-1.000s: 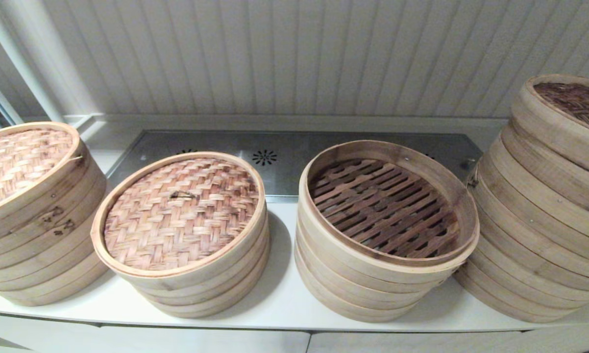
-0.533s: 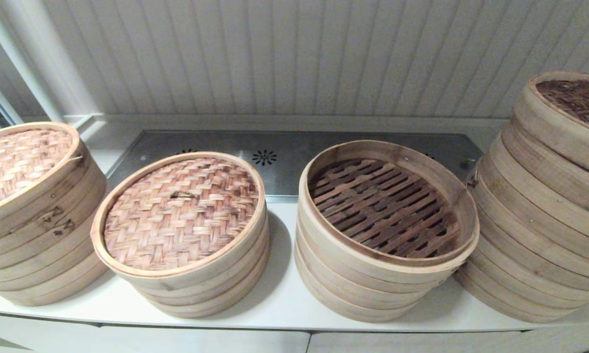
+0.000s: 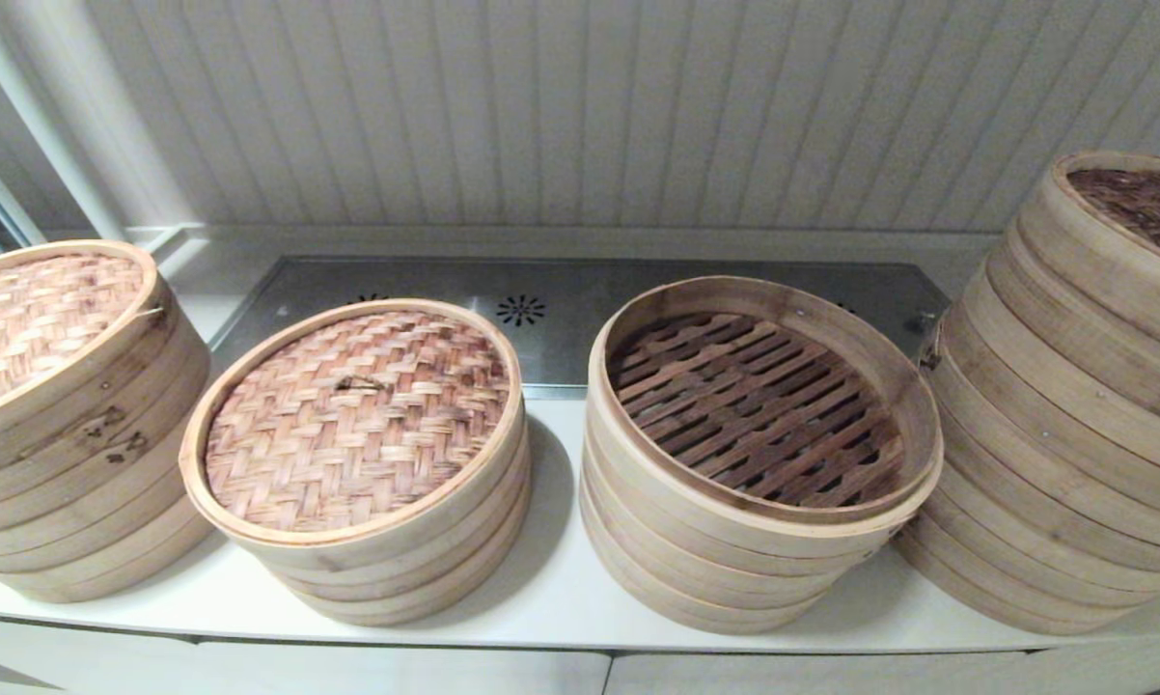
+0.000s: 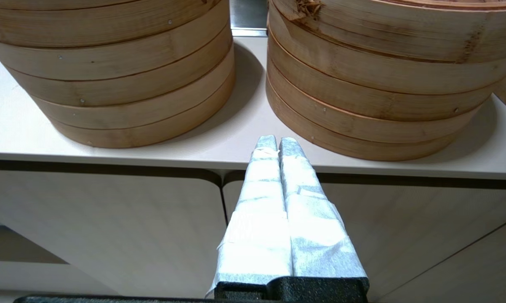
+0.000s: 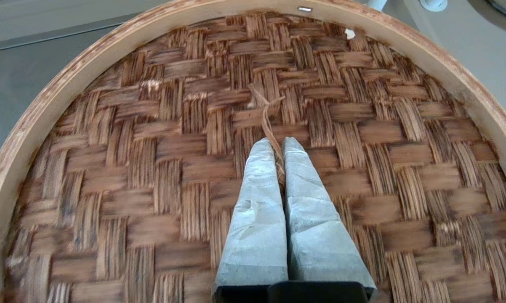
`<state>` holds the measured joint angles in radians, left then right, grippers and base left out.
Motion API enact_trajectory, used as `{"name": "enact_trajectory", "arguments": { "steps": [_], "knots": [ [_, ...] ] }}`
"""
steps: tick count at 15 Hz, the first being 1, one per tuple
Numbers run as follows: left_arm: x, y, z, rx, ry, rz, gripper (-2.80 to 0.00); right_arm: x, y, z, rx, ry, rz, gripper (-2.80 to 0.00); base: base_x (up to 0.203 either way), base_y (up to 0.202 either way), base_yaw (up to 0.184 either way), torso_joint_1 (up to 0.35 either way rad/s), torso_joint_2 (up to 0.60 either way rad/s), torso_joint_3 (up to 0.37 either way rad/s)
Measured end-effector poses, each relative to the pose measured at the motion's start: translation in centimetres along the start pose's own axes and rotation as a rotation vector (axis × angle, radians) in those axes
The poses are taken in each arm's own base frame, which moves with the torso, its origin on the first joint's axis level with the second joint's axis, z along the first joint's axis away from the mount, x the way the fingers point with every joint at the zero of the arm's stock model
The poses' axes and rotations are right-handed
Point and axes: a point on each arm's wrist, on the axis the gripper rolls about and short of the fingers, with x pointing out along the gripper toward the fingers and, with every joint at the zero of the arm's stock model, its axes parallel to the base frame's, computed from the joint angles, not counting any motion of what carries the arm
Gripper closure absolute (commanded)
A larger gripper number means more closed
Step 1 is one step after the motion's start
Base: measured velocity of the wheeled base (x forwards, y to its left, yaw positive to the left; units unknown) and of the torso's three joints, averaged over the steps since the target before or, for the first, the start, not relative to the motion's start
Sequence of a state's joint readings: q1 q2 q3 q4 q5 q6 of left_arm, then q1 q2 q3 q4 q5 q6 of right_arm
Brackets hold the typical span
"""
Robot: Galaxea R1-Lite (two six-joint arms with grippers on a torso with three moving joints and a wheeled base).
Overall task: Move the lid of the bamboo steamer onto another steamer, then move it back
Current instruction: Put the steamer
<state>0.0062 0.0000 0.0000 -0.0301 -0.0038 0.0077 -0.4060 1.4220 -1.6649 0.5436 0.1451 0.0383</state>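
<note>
One lid [image 3: 1120,232], seemingly tilted, tool-held [image 5: 278,145].

white panelled wall [image 3: 561,106], white counter [image 3: 561,589]

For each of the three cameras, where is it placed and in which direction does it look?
Head view: high, facing forward and down on four steamer stacks, including the open steamer and the dark lid far right; no robot body shows.
Left wrist view: low before the counter edge, facing the stacks' sides; the shut left tool shows.
Right wrist view: close above the dark lid; the right tool is shut on its handle loop.
Shared: head and right wrist views both show the dark lid.
</note>
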Motion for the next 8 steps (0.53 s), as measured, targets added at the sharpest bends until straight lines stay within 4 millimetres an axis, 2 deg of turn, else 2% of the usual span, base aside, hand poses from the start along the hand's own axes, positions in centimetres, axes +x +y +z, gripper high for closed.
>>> {"name": "enact_trajectory", "arguments": {
  "steps": [8],
  "knots": [
    [0.0,0.0,0.0,0.0,0.0,0.001,0.0,1.4,-0.4,0.3,0.006,0.011,-0.003,0.0,0.0,0.0,0.0,0.0,0.0,0.0]
  ]
}}
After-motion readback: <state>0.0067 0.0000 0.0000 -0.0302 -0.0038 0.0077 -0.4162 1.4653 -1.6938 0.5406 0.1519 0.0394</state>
